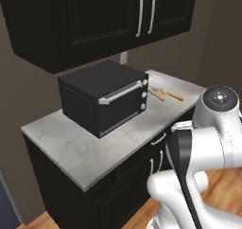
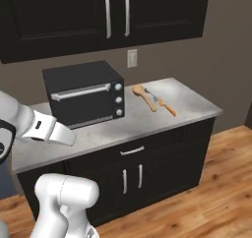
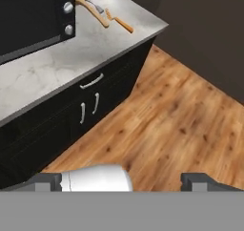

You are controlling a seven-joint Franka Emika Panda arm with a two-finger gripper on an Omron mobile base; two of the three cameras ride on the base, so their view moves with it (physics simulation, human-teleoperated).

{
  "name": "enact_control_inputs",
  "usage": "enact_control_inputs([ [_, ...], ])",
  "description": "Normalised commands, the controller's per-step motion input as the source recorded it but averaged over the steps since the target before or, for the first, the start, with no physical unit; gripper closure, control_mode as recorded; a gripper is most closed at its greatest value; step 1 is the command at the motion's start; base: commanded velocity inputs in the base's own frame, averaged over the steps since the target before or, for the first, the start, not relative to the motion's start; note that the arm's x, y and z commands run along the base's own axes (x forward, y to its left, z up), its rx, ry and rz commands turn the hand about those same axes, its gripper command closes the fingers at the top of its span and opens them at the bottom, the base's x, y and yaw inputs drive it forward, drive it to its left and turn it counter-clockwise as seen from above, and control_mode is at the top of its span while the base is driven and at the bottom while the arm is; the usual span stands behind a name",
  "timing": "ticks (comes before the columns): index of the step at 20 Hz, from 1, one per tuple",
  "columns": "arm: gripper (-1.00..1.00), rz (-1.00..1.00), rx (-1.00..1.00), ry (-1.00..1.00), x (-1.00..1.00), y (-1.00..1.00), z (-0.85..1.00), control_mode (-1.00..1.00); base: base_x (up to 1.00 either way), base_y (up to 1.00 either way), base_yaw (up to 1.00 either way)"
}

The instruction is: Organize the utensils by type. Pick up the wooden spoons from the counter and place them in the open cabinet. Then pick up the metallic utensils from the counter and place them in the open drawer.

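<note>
On the white marble counter [image 2: 187, 102], to the right of the oven, lies a tan wooden spoon [image 2: 145, 98] [image 3: 91, 11] [image 1: 156, 94]. A slim silver-grey utensil [image 2: 154, 97] [image 3: 98, 6] rests beside it. A short bright orange utensil [image 2: 168, 107] [image 3: 123, 25] [image 1: 176, 96] lies just past that. My gripper [image 3: 123, 183] is open and empty, well away from the counter and facing the wood floor. The black upper cabinet [image 2: 147, 15] has its doors shut. The base cabinets and the drawer are shut.
A black toaster oven [image 2: 81, 94] [image 1: 101, 98] stands on the counter's left half. Black base cabinets [image 2: 147, 173] with a flush drawer front [image 2: 133, 151] sit below. A wall outlet [image 2: 132, 58] is behind. Wood floor [image 3: 181, 115] spreads to the right.
</note>
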Motion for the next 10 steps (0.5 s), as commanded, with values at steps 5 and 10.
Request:
enact_control_inputs([
  [5, -1.0, 0.0, 0.0, 0.0, 0.0, 0.0, 0.0, 1.0, 0.33, -0.82, 0.22],
  [10, -1.0, 0.0, 0.0, 0.0, 0.0, 0.0, 0.0, 1.0, 0.27, -0.73, 0.38],
])
